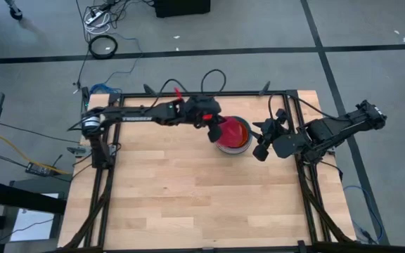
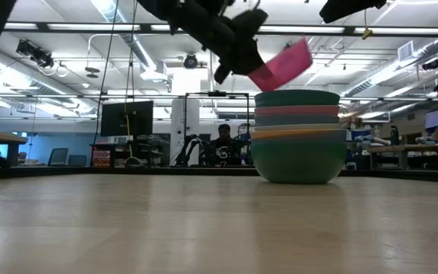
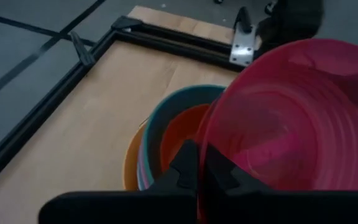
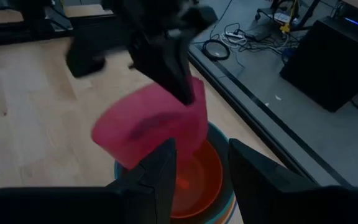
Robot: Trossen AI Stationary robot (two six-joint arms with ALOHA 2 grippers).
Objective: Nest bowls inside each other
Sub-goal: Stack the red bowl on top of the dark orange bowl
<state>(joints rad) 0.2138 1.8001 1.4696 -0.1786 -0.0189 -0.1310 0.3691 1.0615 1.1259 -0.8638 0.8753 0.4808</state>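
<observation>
A stack of nested bowls [image 1: 236,138] stands on the table's far middle, teal outside [image 2: 296,164] and orange at the top inside [image 4: 197,180]. A pink bowl [image 2: 284,65] hangs tilted just above the stack's left rim, also seen in the high view [image 1: 221,131]. My left gripper [image 3: 201,169] is shut on it. My right gripper [image 1: 261,140] waits open just right of the stack, its fingers [image 4: 166,168] touching nothing. My left gripper pinches the pink bowl's rim [image 3: 201,186] at its near-left edge, one finger [image 3: 185,167] outside the wall and one [image 3: 221,171] inside. The fingers slant down from the table's left. The bowl hangs clear of the stack, tilted with its opening toward the gripper.
Black frame rails [image 1: 188,95] run along the table's far and side edges. Bare wood [image 1: 202,197] lies in front of the stack. People and desks show in the room beyond the table [image 2: 223,144].
</observation>
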